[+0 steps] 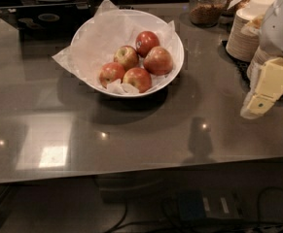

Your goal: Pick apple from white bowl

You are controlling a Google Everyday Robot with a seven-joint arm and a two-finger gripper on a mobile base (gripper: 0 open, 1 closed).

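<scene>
The white bowl [82,35], lined with crumpled white paper, stands on the grey table left of centre at the back. It holds several apples. The apple [158,60], the largest and dull red-orange, lies at the bowl's right side. A shinier deep-red apple [147,41] lies behind it, and a yellower one [126,57] lies to its left. My gripper [265,93], cream-coloured under a white wrist, hangs at the right edge. It is well to the right of the bowl and holds nothing I can see.
Stacked beige plates [243,30] and a glass jar [206,6] stand at the back right, close behind my arm. A dark laptop-like object [44,16] sits at the back left. The table's front edge [131,171] has cables below it.
</scene>
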